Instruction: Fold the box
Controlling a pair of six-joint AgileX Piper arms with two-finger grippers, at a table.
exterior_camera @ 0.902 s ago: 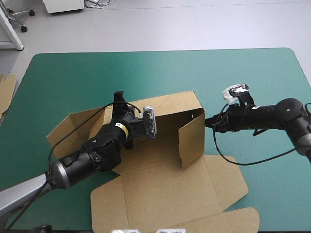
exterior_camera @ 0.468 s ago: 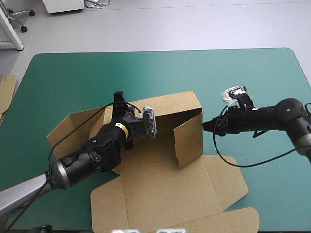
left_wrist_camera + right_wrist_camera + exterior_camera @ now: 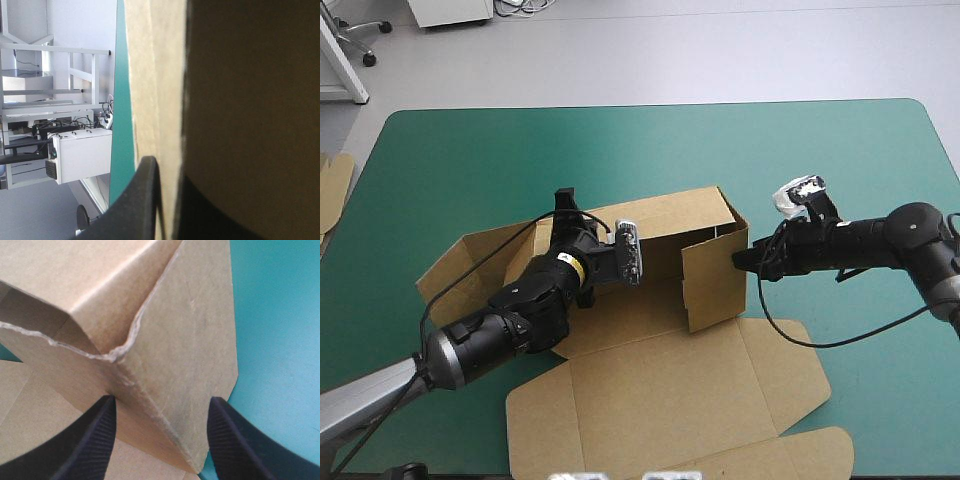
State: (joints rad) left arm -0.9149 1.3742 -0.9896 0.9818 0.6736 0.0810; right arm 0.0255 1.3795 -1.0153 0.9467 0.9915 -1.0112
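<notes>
The brown box (image 3: 650, 385) lies at the table's middle, its back wall (image 3: 670, 225) and right side flap (image 3: 715, 285) raised, the lid panel flat toward the near edge. My left gripper (image 3: 564, 200) pinches the top edge of the back wall near its left end. In the left wrist view the board (image 3: 155, 75) runs between the two black fingers (image 3: 135, 210), all but shut on it. My right gripper (image 3: 738, 260) is open at the outer face of the right flap. In the right wrist view the flap's corner (image 3: 185, 340) sits between its spread fingers (image 3: 92, 440).
A loose left flap (image 3: 455, 270) of the box rests on the teal-green cover (image 3: 520, 150). An edge of more brown board (image 3: 332, 185) shows at the table's left edge. Bare cover stretches behind and to the right of the box.
The right flap swung inward, then turned further to stand more nearly parallel to the back wall. My right gripper crept slightly toward the box. The left arm held still.
</notes>
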